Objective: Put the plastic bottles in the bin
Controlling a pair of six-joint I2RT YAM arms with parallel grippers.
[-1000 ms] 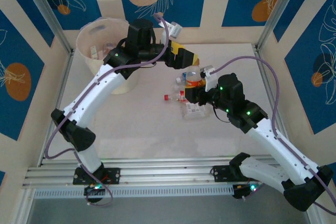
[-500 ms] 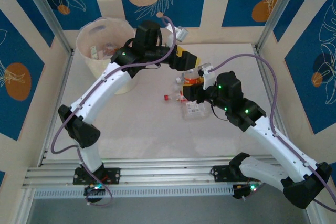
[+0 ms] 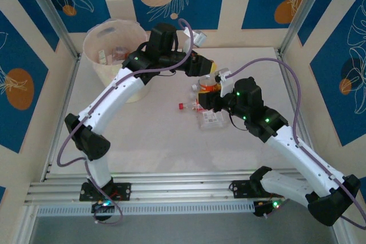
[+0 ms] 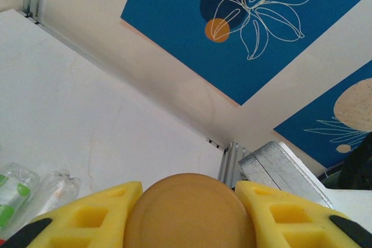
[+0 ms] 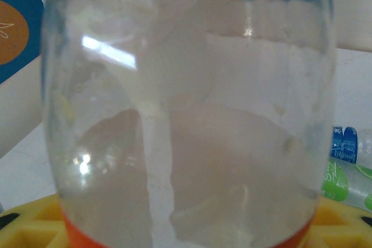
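Few bottles [image 3: 112,54] in bin [image 3: 94,64], loose bottles [image 3: 209,119] left on table [image 3: 160,141]; L claw [image 4: 189,193] pinching orange bottle end [image 4: 189,216], R claw [image 5: 186,227] gripping clear orange-banded bottle [image 5: 186,114]

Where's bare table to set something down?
Free: the white table's near middle between the arms, and its far right corner. Crowded: the centre, where the left gripper and right gripper meet at an orange-banded clear plastic bottle beside loose bottles.

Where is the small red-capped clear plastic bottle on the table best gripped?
Probably the clear body just behind the red cap, from straight above. The small clear plastic bottle lies on its side on the white table, cap pointing left in the top view, so jaws can close across its narrow width.
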